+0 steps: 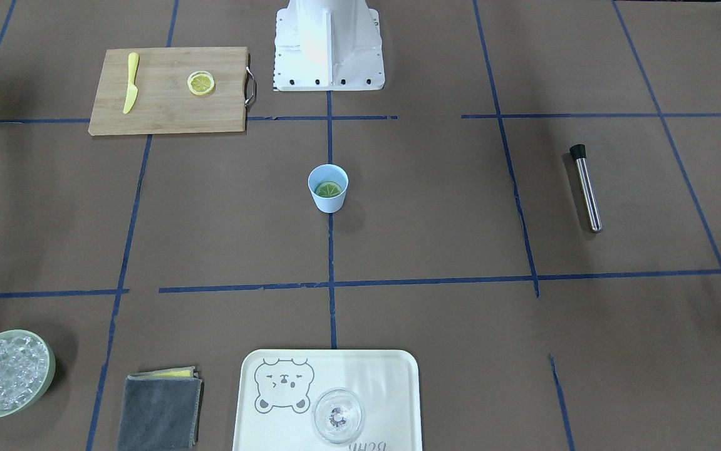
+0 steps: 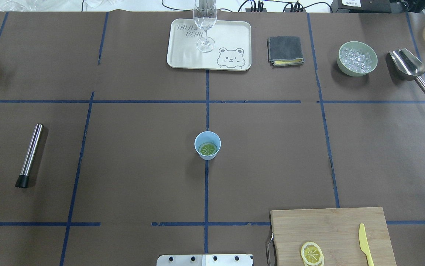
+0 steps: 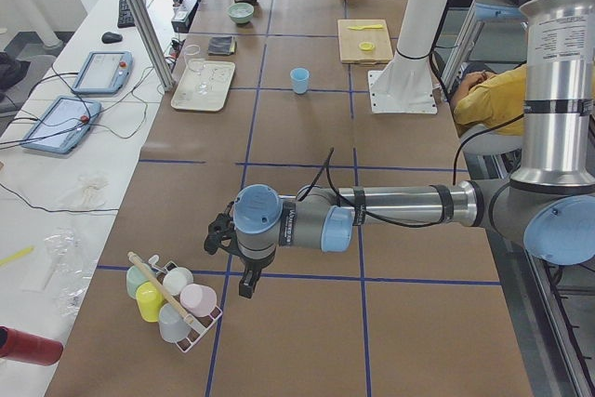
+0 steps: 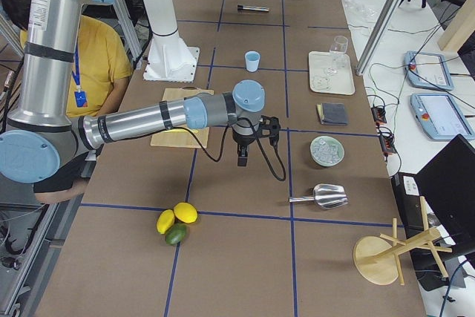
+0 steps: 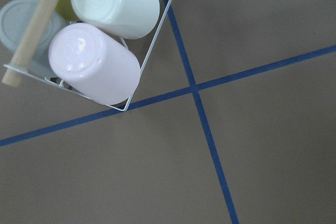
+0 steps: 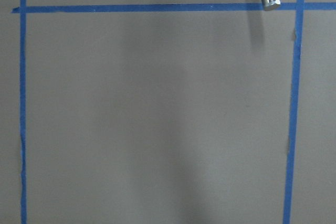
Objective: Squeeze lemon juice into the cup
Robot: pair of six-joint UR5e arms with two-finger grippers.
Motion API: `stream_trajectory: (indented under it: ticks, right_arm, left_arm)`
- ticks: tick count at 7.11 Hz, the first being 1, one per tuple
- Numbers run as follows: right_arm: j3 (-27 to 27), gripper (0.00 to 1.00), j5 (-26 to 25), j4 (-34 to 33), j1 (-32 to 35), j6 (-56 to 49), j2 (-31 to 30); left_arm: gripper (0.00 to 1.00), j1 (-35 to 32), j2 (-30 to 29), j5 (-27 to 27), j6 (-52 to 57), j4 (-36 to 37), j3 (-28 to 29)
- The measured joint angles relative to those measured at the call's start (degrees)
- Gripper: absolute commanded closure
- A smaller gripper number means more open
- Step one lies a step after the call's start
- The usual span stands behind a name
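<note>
The light blue cup stands upright at the table's middle, also in the overhead view. Inside it lies a round green lime piece with segment lines, cut face up. Neither gripper is near the cup. The left gripper hangs over the table's far left end beside a rack of cups. The right gripper hangs over the right end near a metal scoop. Both are open. The wrist views show no fingers.
A cutting board holds a thin lemon slice and yellow knife. A tray holds a clear glass. A grey cloth, ice bowl and steel muddler lie around.
</note>
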Motion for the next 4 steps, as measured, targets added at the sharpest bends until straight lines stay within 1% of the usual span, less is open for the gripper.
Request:
stream_trajectory:
  ticks: [2,4]
  right_arm:
    - [-0.55,0.00,-3.02,-1.93,-0.13,-3.30,0.17]
    - [-1.02,0.00,-3.93,-2.17,-0.31,-4.01,0.37]
  left_arm:
    - [0.00,-0.16,-0.01,0.07,0.21,3.47,-0.48]
    - [0.00,-0.23,0.67,0.01,0.33,3.65,-1.26]
